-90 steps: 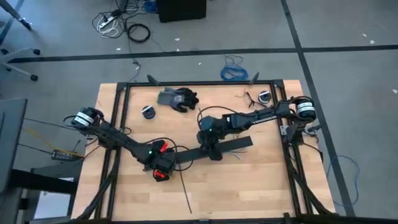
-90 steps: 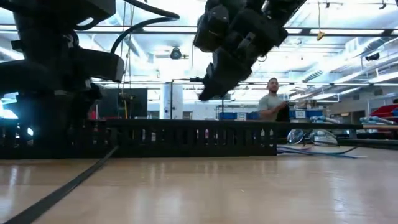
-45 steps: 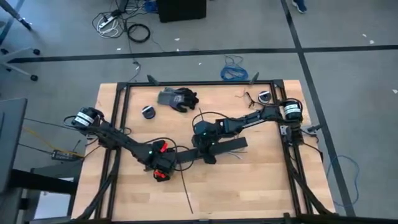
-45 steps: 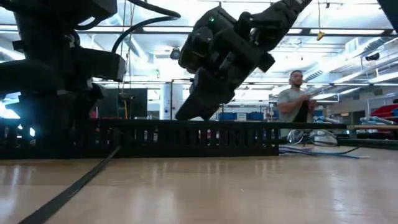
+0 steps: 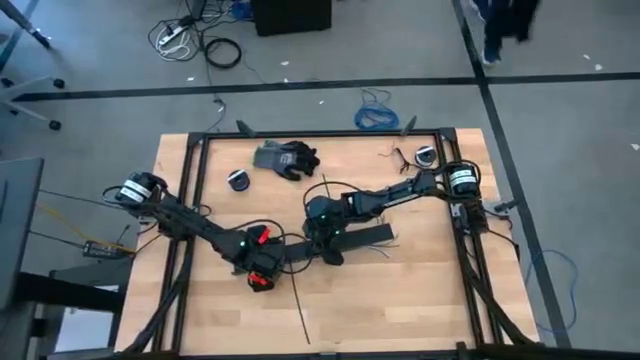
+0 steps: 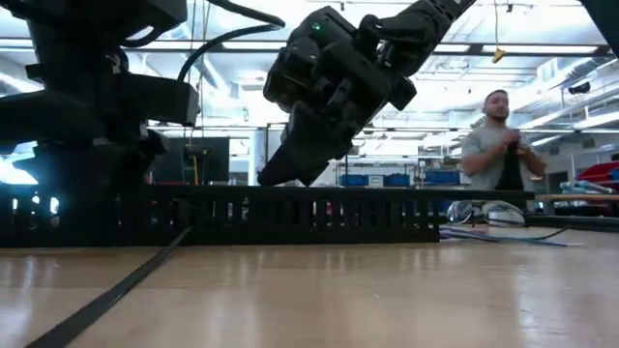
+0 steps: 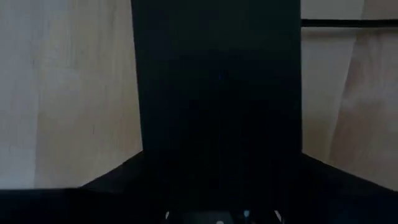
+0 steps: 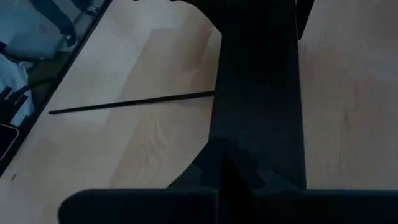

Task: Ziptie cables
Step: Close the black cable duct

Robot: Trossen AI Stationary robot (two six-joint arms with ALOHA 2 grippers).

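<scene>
Your ziptie lies on the table near the front edge, its long axis running front to back, slightly slanted. The left gripper and right gripper sit over the black duct; I cannot tell their grip.

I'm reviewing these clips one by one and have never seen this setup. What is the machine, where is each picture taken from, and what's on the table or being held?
It is a robot with two dark arms at a wooden table. One picture looks straight down, one looks level across the tabletop, and two come from cameras on the arms' wrists. The left gripper and right gripper are both at a long black slotted duct mid-table. Whether either grips it cannot be seen. A thin black ziptie lies nearby, thin wires lie by the duct's other end, and a glove lies at the far side. A person stands in the room behind.
</scene>
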